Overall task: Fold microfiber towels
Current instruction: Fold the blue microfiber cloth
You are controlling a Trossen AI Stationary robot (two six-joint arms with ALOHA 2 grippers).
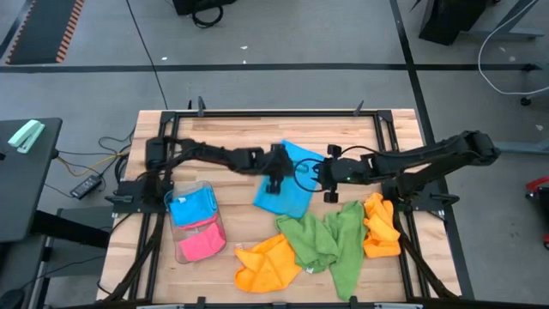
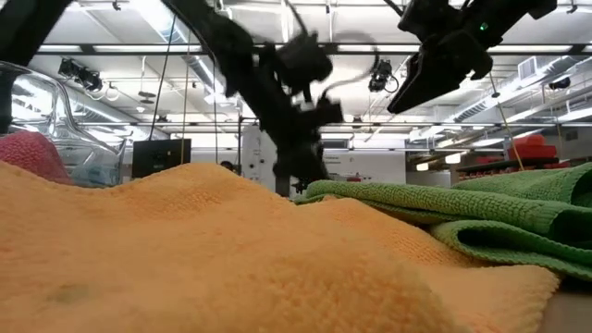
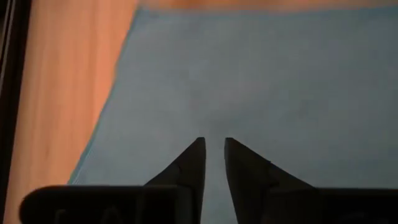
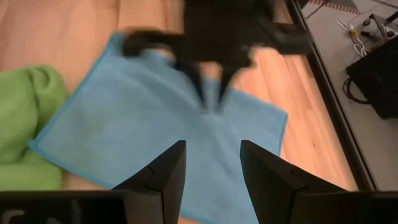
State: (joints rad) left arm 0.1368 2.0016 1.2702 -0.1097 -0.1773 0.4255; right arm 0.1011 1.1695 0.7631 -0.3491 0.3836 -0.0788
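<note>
Wooden tabletop (image 1: 232,129) carries everything, ringed by a dark frame. Green towels (image 1: 326,240) make the largest heap, lying toward the front edge right of centre, and in the low view they show as folded ridges (image 2: 481,208). Orange cloth follows: one towel (image 1: 268,264) sprawls at the front just left of the green heap and fills the low view's foreground (image 2: 231,259), while a second orange towel (image 1: 380,227) lies bunched just right of the green.

A sky-blue towel (image 1: 287,184) lies spread flat near the middle of the tabletop, apart from the heap. The left gripper (image 1: 274,182) moves just above it, its jaws drawn nearly together with only a narrow gap, tips clear of the blue cloth (image 3: 249,81). The right gripper (image 1: 329,187) hovers just beside the blue towel's right edge, jaws parted and holding nothing, looking over that towel (image 4: 137,124).

A clear plastic tray (image 1: 196,221) sits at the left front, holding a folded blue towel (image 1: 190,207) and a pink towel (image 1: 202,245).
</note>
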